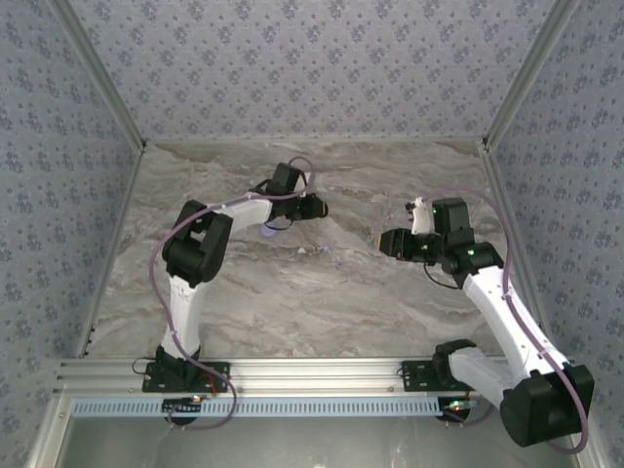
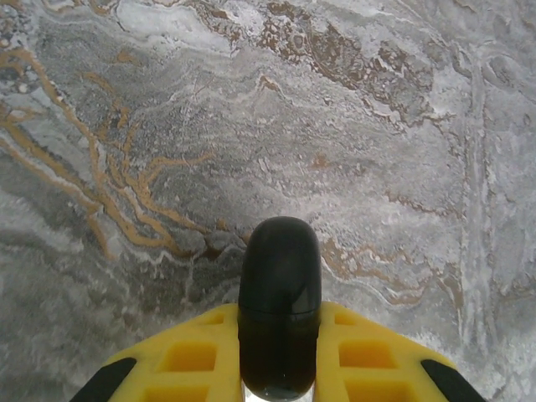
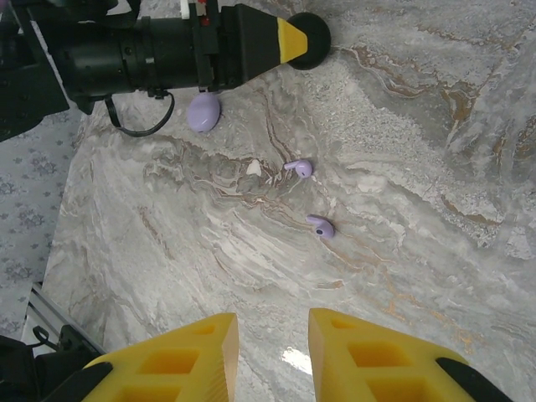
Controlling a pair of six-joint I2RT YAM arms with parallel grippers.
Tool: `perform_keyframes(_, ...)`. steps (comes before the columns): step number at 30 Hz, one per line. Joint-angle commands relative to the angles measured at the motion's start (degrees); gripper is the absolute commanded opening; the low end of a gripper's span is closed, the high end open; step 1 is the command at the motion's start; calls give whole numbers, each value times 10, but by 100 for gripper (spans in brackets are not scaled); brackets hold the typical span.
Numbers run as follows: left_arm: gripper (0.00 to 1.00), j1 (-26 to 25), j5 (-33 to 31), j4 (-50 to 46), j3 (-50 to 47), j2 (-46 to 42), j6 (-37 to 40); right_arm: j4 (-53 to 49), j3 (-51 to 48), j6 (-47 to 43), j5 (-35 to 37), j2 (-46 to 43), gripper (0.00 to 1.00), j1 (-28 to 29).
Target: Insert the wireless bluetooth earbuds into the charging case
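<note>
Hovering over the desk (image 3: 419, 167), our right tool (image 3: 272, 322) gapes empty near two lilac earbuds (image 3: 321, 226) — our left tool (image 2: 279, 318) clenches a black piece (image 2: 279, 260).

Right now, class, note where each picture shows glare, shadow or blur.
Right wrist view: white glare on the table by the right hand, earbuds sharp. Left wrist view: table veins crisp, white glare at the bottom. Top view: even light, earbuds tiny and vague.

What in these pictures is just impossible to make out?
- Lilac charging case: right wrist view, left arm covers its top; open or closed, unclear.
- Black rounded thing in left gripper: left wrist view, held near the bottom edge; identity unclear.
- Earbuds: top view, too small for detail.
</note>
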Motion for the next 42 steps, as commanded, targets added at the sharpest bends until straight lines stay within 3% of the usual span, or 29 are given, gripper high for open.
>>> perform_keyframes(1,10,2,12,-19,31,17,6,-13,-6,7,5,-11,29,0)
perform_keyframes(9,18,4,-5,-52,58,38,10,-14,-9,5,8,-11,29,0)
perform_keyframes(16,48,5,-18,-66,61,33,24,-17,-9,3,12,-13,29,-1)
perform_keyframes(22,67,4,-49,-64,37,-7,40,-21,-12,1,15,-18,29,0)
perform_keyframes(35,70,5,-215,-161,-32,-181,114,-23,-23,-7,23,-15,31,-2)
perform_keyframes(42,71,9,-292,-221,-65,-221,115,-25,-26,-10,27,-13,32,-3)
